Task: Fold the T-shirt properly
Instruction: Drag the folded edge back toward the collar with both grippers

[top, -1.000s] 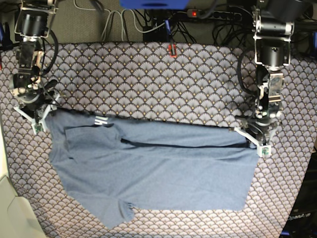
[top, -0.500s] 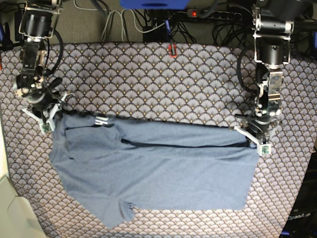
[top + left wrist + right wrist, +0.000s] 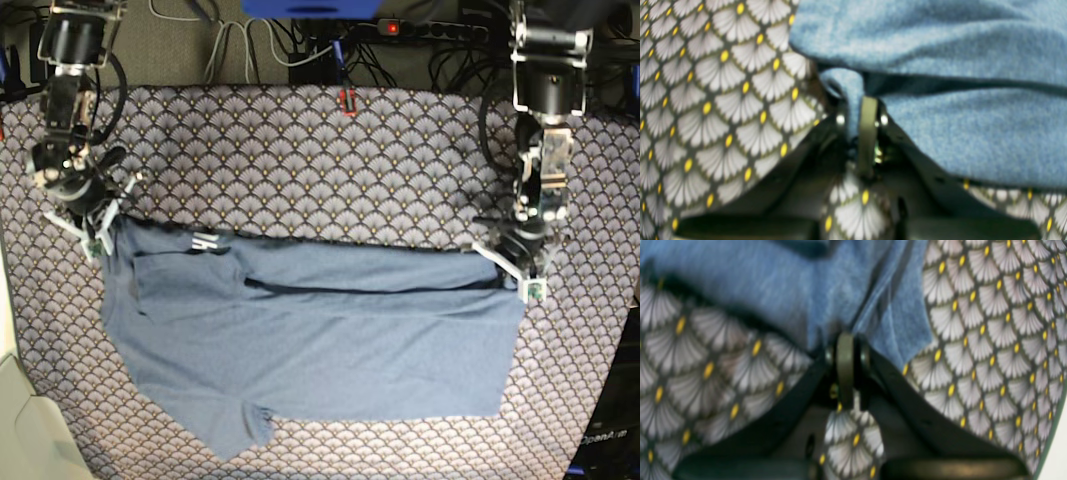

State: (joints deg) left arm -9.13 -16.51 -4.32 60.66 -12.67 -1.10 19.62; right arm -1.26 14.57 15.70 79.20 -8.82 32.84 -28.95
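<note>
The slate-blue T-shirt (image 3: pixel 320 340) lies across the patterned table cover, its upper part folded over along a dark crease. A bit of white lettering (image 3: pixel 205 241) peeks out at the top left edge. My left gripper (image 3: pixel 505 263) is shut on the shirt's top right corner. In the left wrist view the left gripper (image 3: pixel 858 110) pinches a fold of the blue fabric (image 3: pixel 973 133). My right gripper (image 3: pixel 103 228) is shut on the shirt's top left corner. In the right wrist view the right gripper (image 3: pixel 845 340) clamps the shirt's edge (image 3: pixel 893 320).
The grey fan-scale table cover (image 3: pixel 330 160) covers the whole table. Cables and a power strip (image 3: pixel 400 28) run behind the table's back edge. A small red item (image 3: pixel 347 100) sits at the back edge. A cream object (image 3: pixel 20 430) stands at the lower left corner.
Both grippers have moved slightly toward the back of the table, now both holding the shirt's top corners. The right gripper also shifted a little to the right in the base view.
</note>
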